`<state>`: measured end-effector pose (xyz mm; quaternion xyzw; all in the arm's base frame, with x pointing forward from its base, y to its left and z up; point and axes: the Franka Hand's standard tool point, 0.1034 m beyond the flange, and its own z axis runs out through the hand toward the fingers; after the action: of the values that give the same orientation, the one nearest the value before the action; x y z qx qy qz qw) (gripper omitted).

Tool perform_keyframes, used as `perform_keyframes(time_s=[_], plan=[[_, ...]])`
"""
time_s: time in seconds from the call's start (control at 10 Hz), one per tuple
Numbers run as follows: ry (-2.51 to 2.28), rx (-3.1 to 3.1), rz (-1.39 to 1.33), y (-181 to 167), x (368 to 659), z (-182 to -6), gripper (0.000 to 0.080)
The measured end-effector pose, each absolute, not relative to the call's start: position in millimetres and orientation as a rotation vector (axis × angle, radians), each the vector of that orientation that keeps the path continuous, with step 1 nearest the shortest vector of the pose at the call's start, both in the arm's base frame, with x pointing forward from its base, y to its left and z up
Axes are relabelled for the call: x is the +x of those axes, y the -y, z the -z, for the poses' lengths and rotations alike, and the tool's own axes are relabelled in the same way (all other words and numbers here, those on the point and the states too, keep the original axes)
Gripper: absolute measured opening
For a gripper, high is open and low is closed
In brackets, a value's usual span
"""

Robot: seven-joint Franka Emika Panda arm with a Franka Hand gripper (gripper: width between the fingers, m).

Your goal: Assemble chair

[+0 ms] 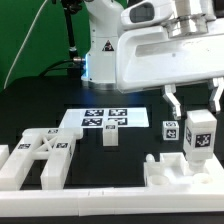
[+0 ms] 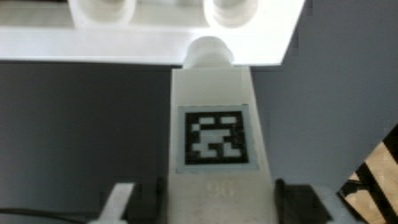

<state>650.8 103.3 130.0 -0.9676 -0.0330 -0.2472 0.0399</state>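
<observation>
Chair parts of white, blocky plastic sit spread over the dark desk (image 1: 120,165), each with small black-and-white square tags. The leg (image 1: 198,135), a squared post with a tag on its facing side, stands upright at the exterior view's right. Its lower end hangs just above the seat slab (image 1: 175,178), a chunky stepped piece lying near the front edge. In the wrist view the leg (image 2: 217,120) runs away from the camera as a long pale bar with one tag at its middle. Its rounded far tip hovers over the seat slab (image 2: 160,30), where two round holes show.

Directly above the leg hangs the gripper (image 1: 192,100). Its fingers (image 1: 170,102) are closed on the leg, one on each side, in the exterior view.

Just to the left of the leg stands a shorter block (image 1: 169,130) with a tag. Farther left, near the middle, a small piece (image 1: 110,136) rests on the desk just in front of the marker board (image 1: 95,118). At the exterior view's far left lies the back frame (image 1: 45,155), flat, with crossed bars and tags. A border rail (image 1: 90,205) runs along the near side. The robot body (image 1: 150,50) fills the far upper part.
</observation>
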Motion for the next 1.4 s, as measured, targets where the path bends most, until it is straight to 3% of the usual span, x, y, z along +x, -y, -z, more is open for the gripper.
perform_keyframes(time_s=[0.2,0.8,1.4], plan=[[0.149,-2.945,0.824,-120,637,-121.7,0.0282],[0.204,-2.953,0.844,-115,639,-106.4,0.0282],[0.217,-2.927,0.919,-120,642,-106.0,0.0282]])
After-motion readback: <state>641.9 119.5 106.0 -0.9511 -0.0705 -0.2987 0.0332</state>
